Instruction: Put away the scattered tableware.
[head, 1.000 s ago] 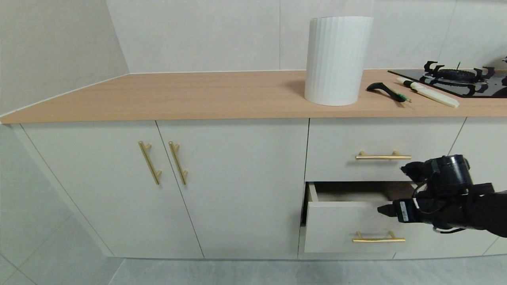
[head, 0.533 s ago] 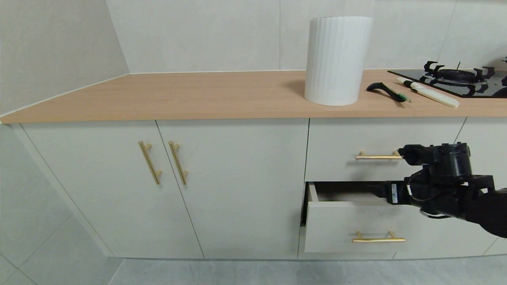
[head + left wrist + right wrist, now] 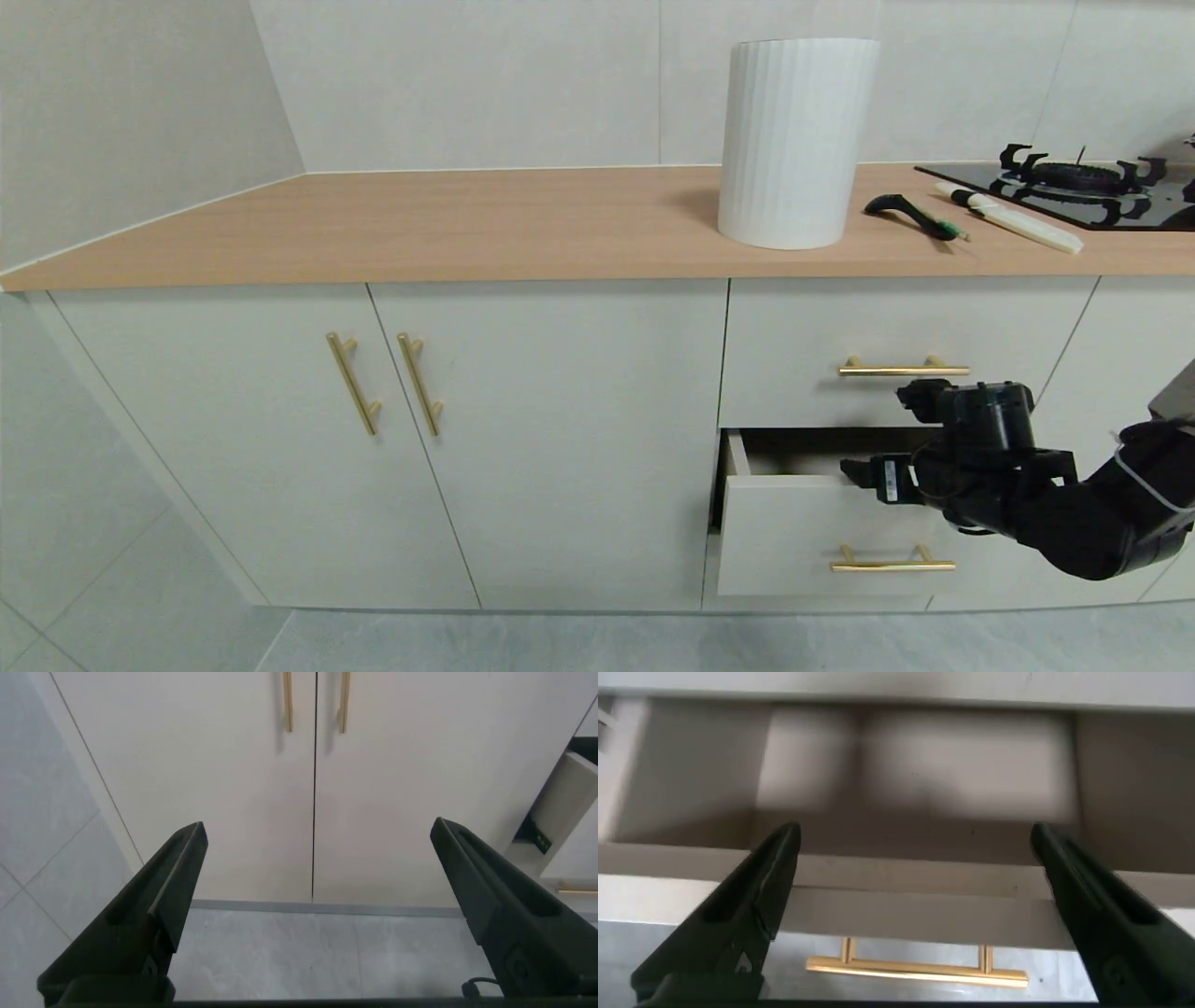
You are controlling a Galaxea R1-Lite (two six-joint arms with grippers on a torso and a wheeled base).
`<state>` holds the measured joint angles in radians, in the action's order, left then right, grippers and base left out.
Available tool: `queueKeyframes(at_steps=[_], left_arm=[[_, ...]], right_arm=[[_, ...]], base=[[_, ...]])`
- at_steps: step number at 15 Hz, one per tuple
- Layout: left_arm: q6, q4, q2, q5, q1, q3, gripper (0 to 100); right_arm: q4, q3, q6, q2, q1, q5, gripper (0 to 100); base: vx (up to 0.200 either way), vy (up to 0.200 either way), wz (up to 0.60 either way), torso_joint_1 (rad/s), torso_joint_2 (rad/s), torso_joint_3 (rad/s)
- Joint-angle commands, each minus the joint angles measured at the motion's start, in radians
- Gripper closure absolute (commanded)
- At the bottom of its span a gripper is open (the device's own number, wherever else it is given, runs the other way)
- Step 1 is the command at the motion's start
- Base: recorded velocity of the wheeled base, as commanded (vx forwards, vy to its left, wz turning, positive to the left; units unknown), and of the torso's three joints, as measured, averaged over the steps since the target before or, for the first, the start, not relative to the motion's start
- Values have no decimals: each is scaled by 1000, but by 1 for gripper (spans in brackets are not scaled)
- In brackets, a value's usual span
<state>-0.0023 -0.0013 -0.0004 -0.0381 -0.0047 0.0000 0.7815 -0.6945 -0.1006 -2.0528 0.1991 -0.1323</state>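
A black utensil with a green tip and a long white utensil lie on the wooden counter, to the right of a tall white ribbed container. Below them the lower drawer stands pulled out. My right gripper hovers at the drawer's top front edge, open and holding nothing. In the right wrist view the gripper faces the bare drawer interior, with the gold handle below. My left gripper is open, low before the cabinet doors.
A gas hob sits at the counter's far right. The upper drawer is closed, with its gold handle just above my right gripper. Two closed cabinet doors with gold handles stand to the left. Grey tiled floor lies below.
My right arm rose a little, then moved left and in toward the open drawer, so the gripper now sits at its top front edge. Nothing on the counter moved.
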Motion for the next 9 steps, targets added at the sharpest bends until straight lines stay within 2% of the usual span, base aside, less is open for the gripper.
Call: queueKeyframes(at_steps=[1,4,9], left_arm=[[-1,0,0,0,0,0,0],[-1,0,0,0,0,0,0],[-1,0,0,0,0,0,0]], right_arm=[[-7,6,1,-15,0,0,0],[-22,20,4,14,0,2,0],[-217,18,29,105,0,13,0]], base=[[0,0,0,0,0,0],[0,0,0,0,0,0],[0,0,0,0,0,0]])
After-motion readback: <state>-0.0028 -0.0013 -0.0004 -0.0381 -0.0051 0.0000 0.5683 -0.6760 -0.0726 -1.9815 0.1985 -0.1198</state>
